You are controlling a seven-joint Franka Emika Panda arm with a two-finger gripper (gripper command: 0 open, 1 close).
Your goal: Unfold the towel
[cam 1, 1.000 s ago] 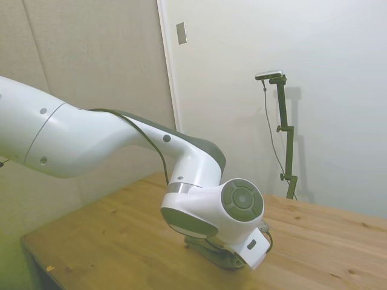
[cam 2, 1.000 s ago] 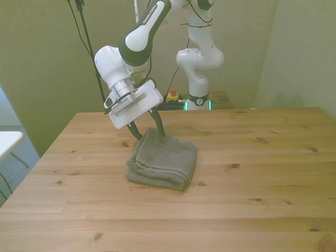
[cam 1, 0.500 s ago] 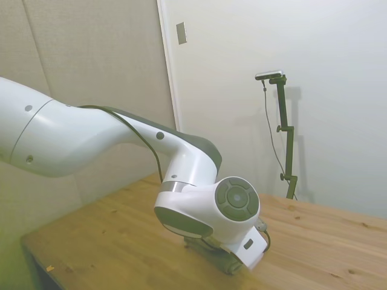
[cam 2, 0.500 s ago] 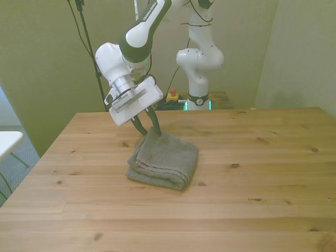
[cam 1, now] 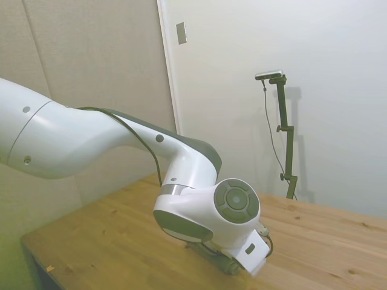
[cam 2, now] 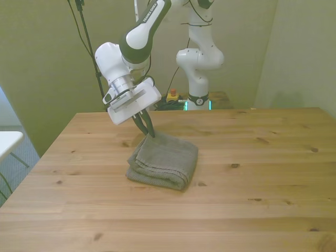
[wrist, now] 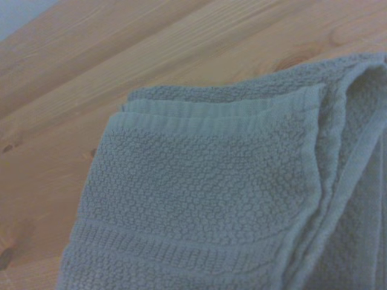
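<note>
Your towel (cam 2: 163,160) lies folded in thick layers on the wooden bench (cam 2: 252,173), toward the front view's left of the bench's middle; the grey-olive cloth shows stacked edges along its near side and along the side facing the front view's left, and the top layer is not yet opened out.

Your pincer (cam 2: 148,131) stands at the towel's far corner, tilted, with the dark fingers (cam 2: 144,123) drawn close together; their tips meet the cloth at that corner, and the corner appears pinched between them, though the front view is too coarse for you to confirm how much cloth is caught; the corner rises slightly toward the tips.

In the side view, the white arm (cam 1: 91,142) reaches in low over the bench, and its wrist covers nearly all of the towel; only a dark sliver of cloth (cam 1: 219,261) shows beneath the wrist housing; you cannot judge the fingers from there.

The wrist view gives you the towel (wrist: 211,199) close up, slightly soft in focus: a waffle-textured top layer with a banded hem, at least two further layers showing at the stepped corner, and a rolled fold running along one side; bare bench planks (wrist: 91,66) with knots lie beyond the corner.

The white arm's base stands behind the bench's far edge, well apart from the towel.
</note>
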